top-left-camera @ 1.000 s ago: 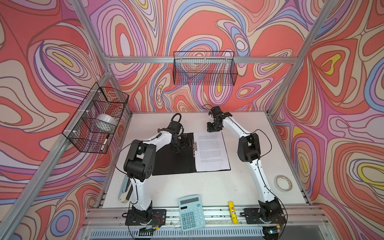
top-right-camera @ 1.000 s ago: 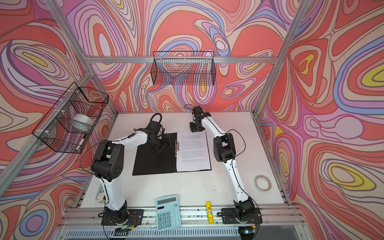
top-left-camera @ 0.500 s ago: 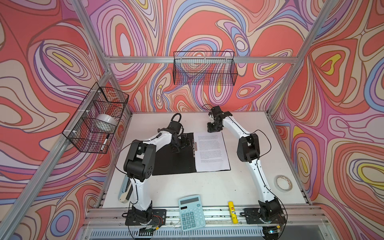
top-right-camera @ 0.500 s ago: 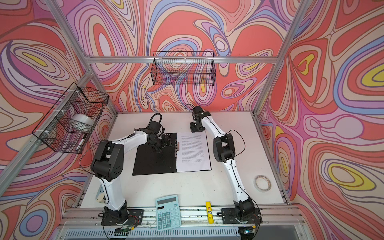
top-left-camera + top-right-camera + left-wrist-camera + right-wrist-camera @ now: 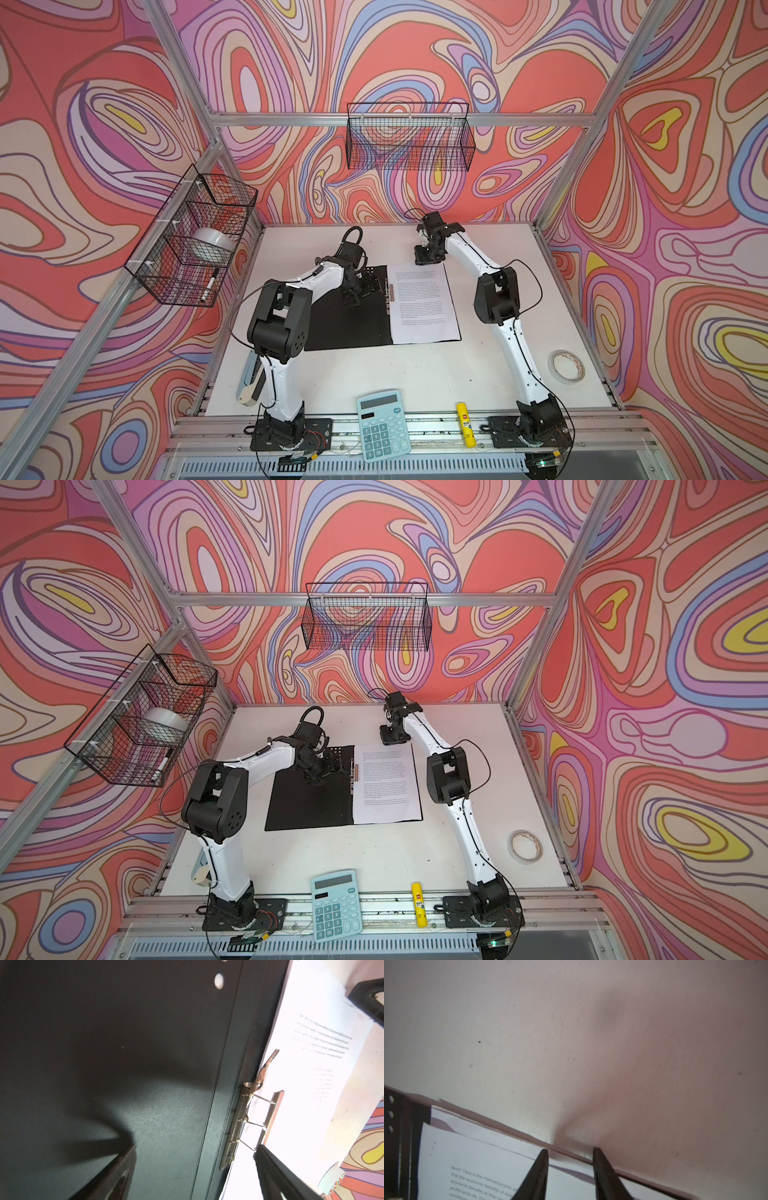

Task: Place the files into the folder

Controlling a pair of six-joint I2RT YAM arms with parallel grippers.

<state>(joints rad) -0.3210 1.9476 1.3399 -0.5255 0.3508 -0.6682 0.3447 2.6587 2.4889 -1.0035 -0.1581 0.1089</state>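
The folder [image 5: 345, 324] [image 5: 307, 804] lies open and flat on the table, black inside up. The files [image 5: 424, 307] [image 5: 386, 787], white printed sheets, cover its right leaf. The metal clip bar [image 5: 388, 289] [image 5: 239, 1126] on the spine stands lifted, its lever up. My left gripper [image 5: 365, 286] [image 5: 328, 766] [image 5: 191, 1153] hangs open low over the bare black leaf [image 5: 145, 1043], one finger [image 5: 270, 1167] close to the raised bar. My right gripper [image 5: 428, 259] [image 5: 392, 738] [image 5: 570, 1149] is at the far edge of the files [image 5: 477, 1157], jaws apart, gripping nothing.
Along the front edge lie a pale blue calculator [image 5: 383, 424] and a yellow glue stick [image 5: 464, 424]. A tape roll [image 5: 567, 365] lies at the right. Wire baskets hang on the left wall [image 5: 191, 237] and back wall [image 5: 409, 141].
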